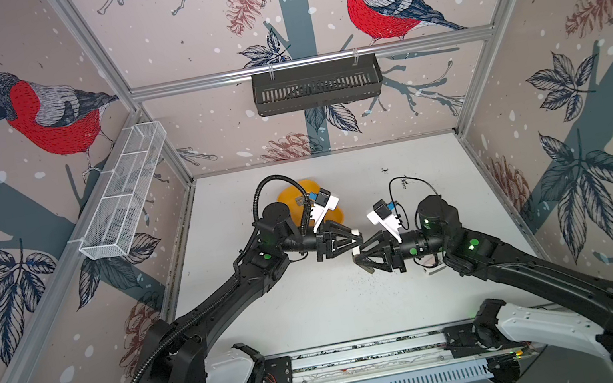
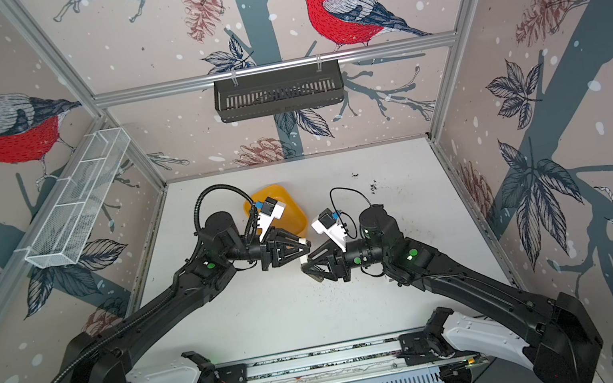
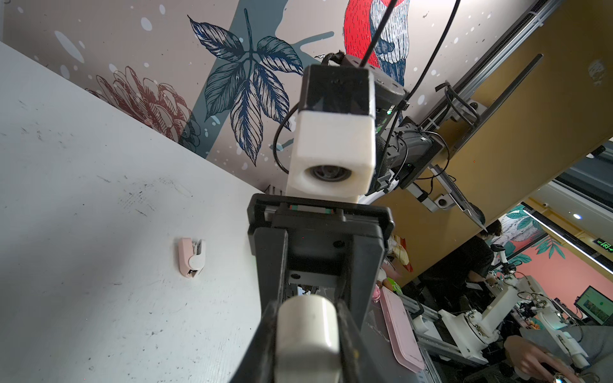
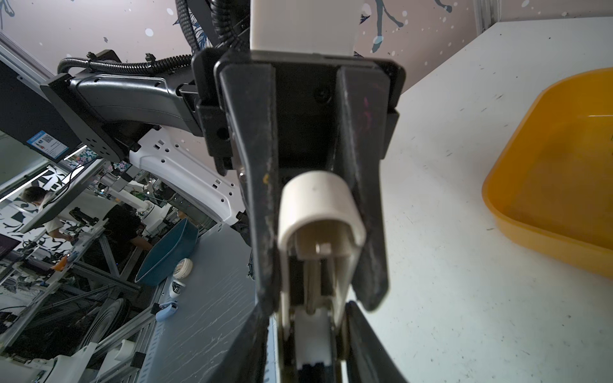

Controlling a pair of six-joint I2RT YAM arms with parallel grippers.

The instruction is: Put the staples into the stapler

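Note:
A small white stapler (image 4: 318, 205) hangs in mid-air over the middle of the table, between my two grippers, which face each other. My left gripper (image 1: 358, 233) (image 3: 308, 318) is shut on its rounded white end (image 3: 308, 335). The stapler's open underside and inner channel show in the right wrist view. My right gripper (image 1: 357, 258) (image 4: 311, 364) has a finger close along each side of the stapler's other end; whether they press it is unclear. A small grey bit, probably the staples (image 1: 299, 201), lies in the yellow tray (image 1: 288, 195) behind the left wrist.
A pink mini stapler (image 3: 191, 257) lies on the white table near the right arm. The yellow tray (image 2: 291, 212) (image 4: 504, 212) sits at the back centre-left. A white wire basket (image 1: 120, 194) and a black basket (image 1: 316, 85) hang on the walls.

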